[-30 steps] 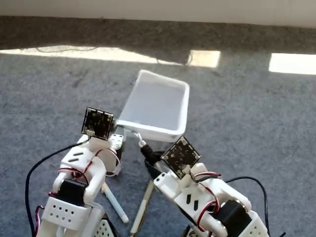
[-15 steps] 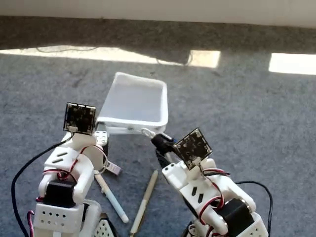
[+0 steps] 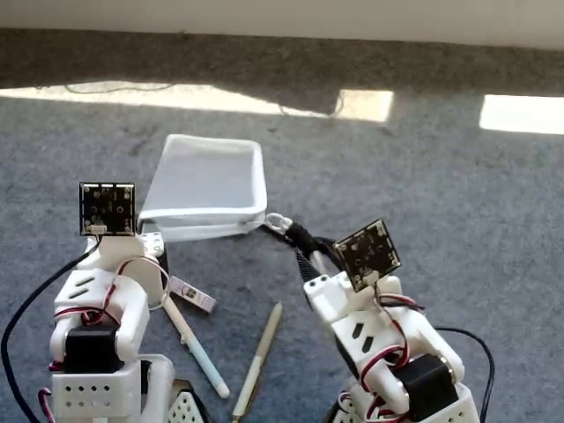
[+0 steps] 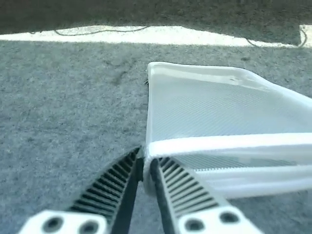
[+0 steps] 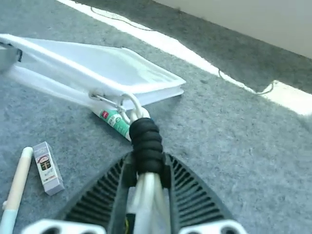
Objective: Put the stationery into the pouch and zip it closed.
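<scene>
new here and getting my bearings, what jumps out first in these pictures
The white mesh zip pouch is held above the grey carpet, one corner pinched in the left arm's jaws. The right arm's jaws grip the black ribbed pull joined to the pouch's zip ring. A cream pen, a white-and-blue pen and a small box lie loose between the arms.

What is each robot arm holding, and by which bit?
The left jaws pinch the pouch by a corner of its rim. The right jaws grip the black ribbed pull joined to the pouch's zipper ring.
</scene>
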Available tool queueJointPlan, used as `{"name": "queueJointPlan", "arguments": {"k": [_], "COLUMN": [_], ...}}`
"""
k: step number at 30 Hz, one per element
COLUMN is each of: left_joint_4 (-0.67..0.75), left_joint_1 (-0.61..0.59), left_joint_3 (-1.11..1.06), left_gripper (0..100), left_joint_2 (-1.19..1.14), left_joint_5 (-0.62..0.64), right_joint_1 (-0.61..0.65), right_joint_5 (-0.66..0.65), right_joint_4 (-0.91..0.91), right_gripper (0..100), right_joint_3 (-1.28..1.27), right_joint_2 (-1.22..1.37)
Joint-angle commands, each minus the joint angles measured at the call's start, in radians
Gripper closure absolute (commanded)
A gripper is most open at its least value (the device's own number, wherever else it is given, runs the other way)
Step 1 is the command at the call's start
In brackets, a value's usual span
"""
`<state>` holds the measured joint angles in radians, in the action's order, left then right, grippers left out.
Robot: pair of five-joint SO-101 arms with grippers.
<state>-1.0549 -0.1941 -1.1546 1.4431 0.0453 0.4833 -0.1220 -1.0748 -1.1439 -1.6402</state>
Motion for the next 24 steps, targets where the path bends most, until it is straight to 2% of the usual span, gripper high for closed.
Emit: {"name": "queueJointPlan", "arguments": {"k": [1,6,12,21,24], "left_joint_4": [-0.006,-0.006,-0.002,-0.006,-0.008], "left_joint_1": [-0.054,-0.056,-0.101,-0.214,-0.249], "left_joint_3": [0.053,0.056,0.059,0.102,0.116], "left_gripper": [99,99,99,99,99], "left_joint_2": [0.012,0.012,0.012,0.004,0.004], "left_joint_5": [-0.003,-0.003,-0.003,-0.002,0.0], "right_joint_1": [-0.051,-0.056,-0.108,-0.108,-0.108], "right_joint_5": [0.009,0.009,0.072,0.071,0.029], "right_joint_4": [0.054,0.067,0.065,0.065,0.065], "right_gripper": [99.3,96.7,78.0,77.1,77.1], "right_joint_3": [0.05,0.056,0.051,0.05,0.05], "right_joint_2": [-0.008,-0.001,0.001,0.004,0.004]}}
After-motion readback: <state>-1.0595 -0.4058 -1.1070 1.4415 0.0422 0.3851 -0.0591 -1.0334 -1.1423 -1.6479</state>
